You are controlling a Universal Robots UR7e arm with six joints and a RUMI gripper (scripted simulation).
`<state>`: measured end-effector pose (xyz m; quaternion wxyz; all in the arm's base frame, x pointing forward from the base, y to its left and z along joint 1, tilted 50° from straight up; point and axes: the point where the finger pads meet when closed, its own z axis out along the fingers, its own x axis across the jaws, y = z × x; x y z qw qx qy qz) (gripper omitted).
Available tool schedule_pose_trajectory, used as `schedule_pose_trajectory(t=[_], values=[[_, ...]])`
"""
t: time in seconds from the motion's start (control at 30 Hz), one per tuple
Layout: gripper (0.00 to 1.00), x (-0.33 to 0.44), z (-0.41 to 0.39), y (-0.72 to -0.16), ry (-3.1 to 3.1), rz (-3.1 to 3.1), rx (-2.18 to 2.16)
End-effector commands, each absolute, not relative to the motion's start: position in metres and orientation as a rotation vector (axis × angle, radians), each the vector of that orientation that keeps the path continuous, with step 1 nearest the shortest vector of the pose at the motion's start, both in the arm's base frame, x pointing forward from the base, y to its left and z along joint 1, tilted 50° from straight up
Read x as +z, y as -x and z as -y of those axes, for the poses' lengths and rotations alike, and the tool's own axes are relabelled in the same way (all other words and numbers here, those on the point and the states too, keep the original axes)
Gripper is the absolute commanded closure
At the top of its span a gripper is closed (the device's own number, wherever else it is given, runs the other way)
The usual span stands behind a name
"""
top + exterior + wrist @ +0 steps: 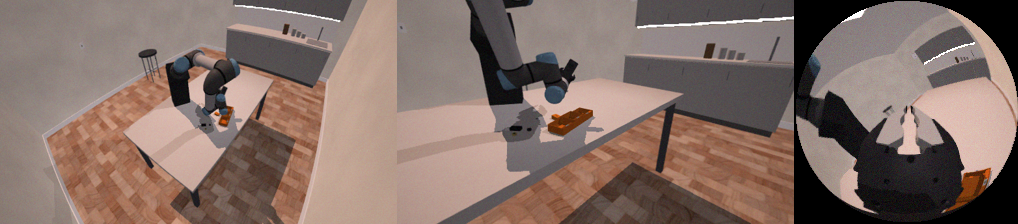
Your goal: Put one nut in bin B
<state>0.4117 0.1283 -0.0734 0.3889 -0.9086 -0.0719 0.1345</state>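
Note:
An orange bin block (pixel 571 121) with a few compartments lies on the table near its right edge; it also shows in the top view (pixel 226 116) and at the lower right of the wrist view (pixel 971 187). I cannot read its letters. Small dark parts (pixel 517 128) and a dark nut-like piece (pixel 529 129) lie in the arm's shadow left of the bins, also seen in the top view (pixel 205 124). My gripper (pixel 572 66) is raised above the table, behind the bins, tilted upward. In the wrist view its fingers are shut with nothing between them.
The arm's black base pedestal (pixel 178 86) stands at the table's back edge. The table's right edge (pixel 625 125) runs close to the bins. A stool (pixel 148 62) and a kitchen counter (pixel 276 49) stand beyond the table.

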Motion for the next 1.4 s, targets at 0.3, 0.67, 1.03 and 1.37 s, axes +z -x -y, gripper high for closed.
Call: schedule_pose_trajectory(t=[0.3,0.67,1.03,1.37], values=[[0.96,-0.095,-0.093,-0.415,2.563,-0.055,0.319],[0.96,-0.098,-0.073,-0.419,2.691,-0.247,0.255],[0.96,-0.096,-0.059,-0.423,2.774,-0.426,0.178],[0.96,-0.086,-0.029,-0.430,2.835,-0.680,0.040]])
